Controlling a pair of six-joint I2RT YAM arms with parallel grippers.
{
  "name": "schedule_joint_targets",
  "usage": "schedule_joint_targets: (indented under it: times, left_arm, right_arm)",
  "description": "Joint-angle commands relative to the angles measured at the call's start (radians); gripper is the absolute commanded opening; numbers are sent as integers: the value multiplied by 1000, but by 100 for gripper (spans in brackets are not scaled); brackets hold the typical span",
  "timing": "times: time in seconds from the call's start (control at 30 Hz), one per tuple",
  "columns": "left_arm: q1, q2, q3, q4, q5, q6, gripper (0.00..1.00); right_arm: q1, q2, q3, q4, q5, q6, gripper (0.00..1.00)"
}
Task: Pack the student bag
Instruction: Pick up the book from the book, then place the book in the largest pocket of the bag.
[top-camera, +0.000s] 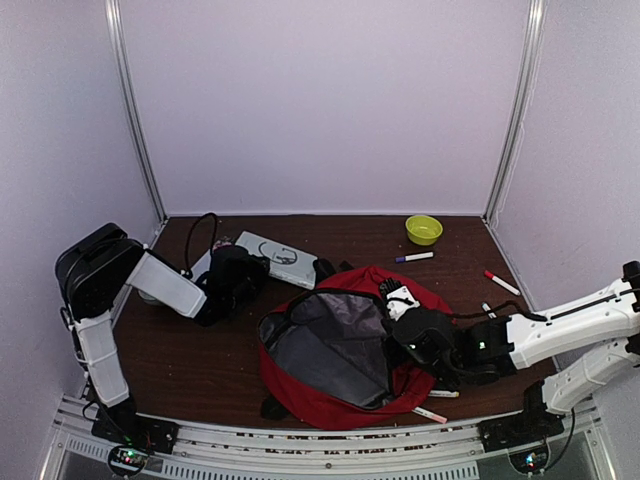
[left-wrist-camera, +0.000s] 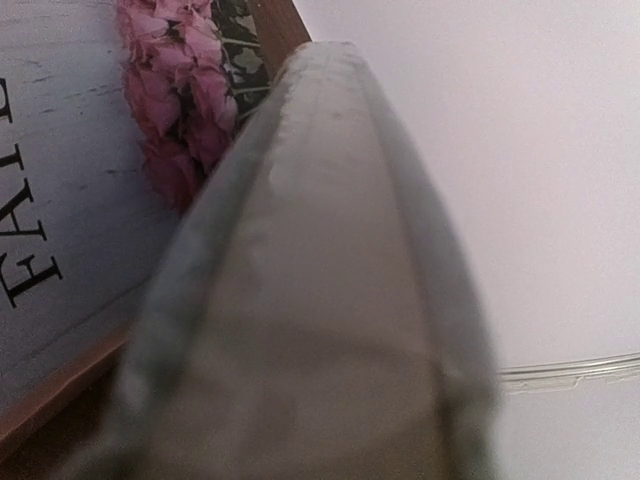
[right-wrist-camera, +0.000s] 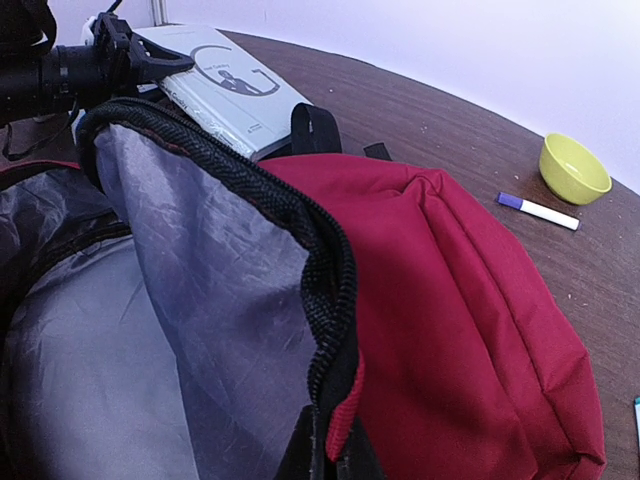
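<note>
The student bag (top-camera: 345, 345), red with grey lining, lies open in the middle of the table. My right gripper (top-camera: 404, 315) is shut on its black zipper rim (right-wrist-camera: 335, 300), its fingertips (right-wrist-camera: 335, 462) at the bottom of the right wrist view, pinching the rim beside a red tab. A grey-white book (top-camera: 280, 258) lies behind the bag. My left gripper (top-camera: 236, 282) is at that book's left edge and appears shut on it. In the left wrist view the book's page edge (left-wrist-camera: 320, 300) fills the middle and hides the fingers. A cover (left-wrist-camera: 70, 180) with pink flowers lies beneath.
A yellow-green bowl (top-camera: 423, 229) stands at the back right, with a purple-capped marker (top-camera: 414, 257) and a red marker (top-camera: 501, 282) nearby. Another marker (top-camera: 430, 413) lies by the bag's front edge. A black cable (top-camera: 200, 235) loops at the back left.
</note>
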Motion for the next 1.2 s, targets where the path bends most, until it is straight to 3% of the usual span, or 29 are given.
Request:
schedule_joint_targets:
  times: [0.0,0.27,0.5,0.8,1.17]
  left_arm:
    - [1,-75,33,59,7,76,0]
    - [1,-176,40,27,16,141,0]
    - [1,-357,-22,-6,13,269,0]
    - [-6,-655,-102,-178,100,584,0]
    - [-59,-905,-198,-294,335,1002,0]
  right_arm:
    - [-7,-32,-16,2,10,-5,0]
    - [-8,-49,-16,-9,22,-5,0]
    - [-9,-65,-16,-20,18,1,0]
    - [-8,-74,10,-42,22,-7,0]
    - [-21,-92,29,-27,-29,-55,0]
